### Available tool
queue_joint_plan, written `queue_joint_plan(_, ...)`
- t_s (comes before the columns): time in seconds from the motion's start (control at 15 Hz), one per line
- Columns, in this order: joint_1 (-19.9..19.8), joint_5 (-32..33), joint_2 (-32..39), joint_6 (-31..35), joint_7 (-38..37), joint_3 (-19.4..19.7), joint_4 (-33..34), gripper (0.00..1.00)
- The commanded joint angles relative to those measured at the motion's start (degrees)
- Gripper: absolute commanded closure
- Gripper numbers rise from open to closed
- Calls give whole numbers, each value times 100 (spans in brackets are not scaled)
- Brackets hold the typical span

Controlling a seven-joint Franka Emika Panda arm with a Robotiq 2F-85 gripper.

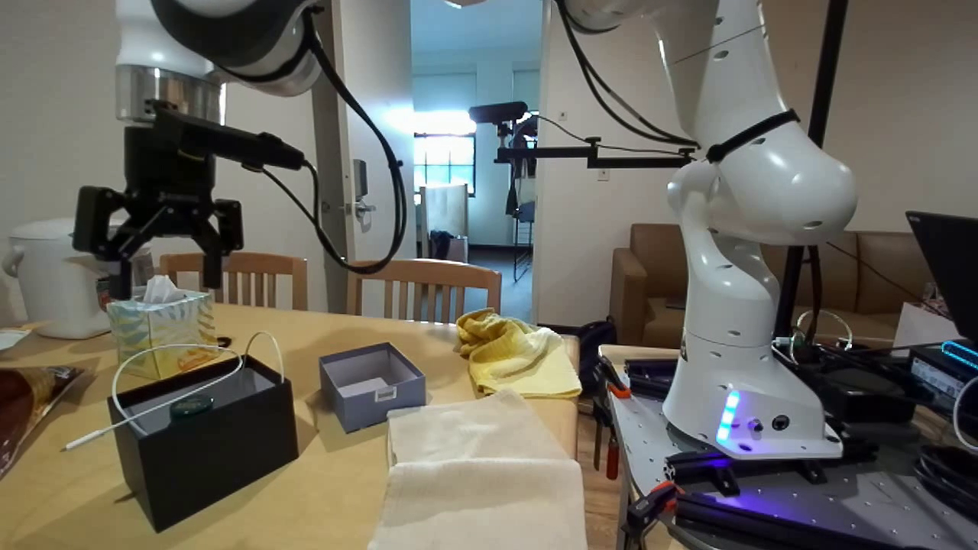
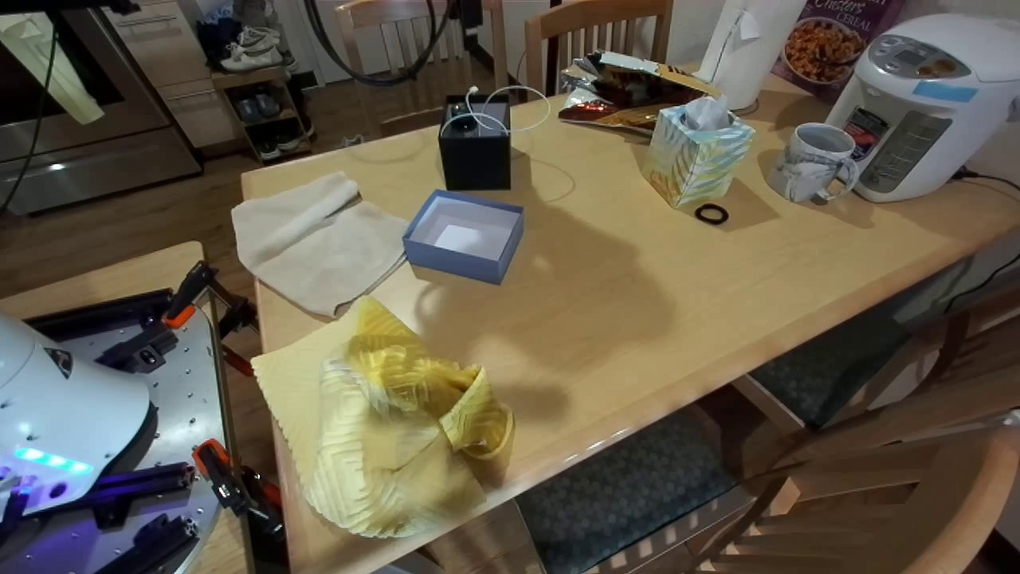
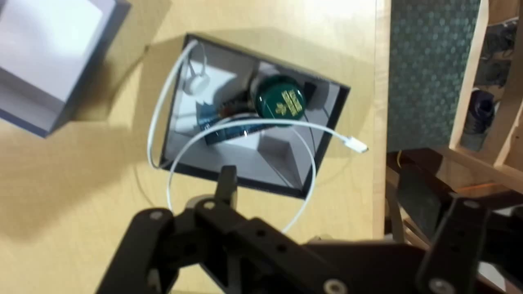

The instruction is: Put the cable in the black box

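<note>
The black box (image 1: pixel 221 466) stands open-topped on the table; it also shows in an exterior view (image 2: pixel 476 163) and the wrist view (image 3: pixel 261 187). The white cable (image 1: pixel 229 375) lies partly inside it, with loops rising above and over the rim. In the wrist view the cable (image 3: pixel 261 121) crosses the opening and its white plug (image 3: pixel 355 144) sticks out past one side. A green-lidded jar (image 3: pixel 282 100) and a blue packet (image 3: pixel 233 130) are also inside. My gripper (image 1: pixel 166 276) is open and empty above the box.
A grey-blue open box (image 1: pixel 372 401) stands beside the black box. A tissue box (image 1: pixel 164 336), beige cloth (image 1: pixel 481 473) and yellow cloth (image 1: pixel 523 363) lie around. A snack bag (image 2: pixel 621 100), mug (image 2: pixel 809 163), white water boiler (image 2: pixel 916 112) and black ring (image 2: pixel 712 213) are farther along the table.
</note>
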State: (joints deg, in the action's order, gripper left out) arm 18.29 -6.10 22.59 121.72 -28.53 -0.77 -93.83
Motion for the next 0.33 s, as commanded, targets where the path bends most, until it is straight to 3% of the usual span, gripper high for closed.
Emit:
queue_joint_plan(0.0,-112,-55,-94,-1214,-645,-155,131,0)
queue_joint_plan(0.07,-135,50,-35,-701,-339,-187,51,0)
queue_joint_plan(0.27,-137,45,-39,-1020,-524,-204,102,0)
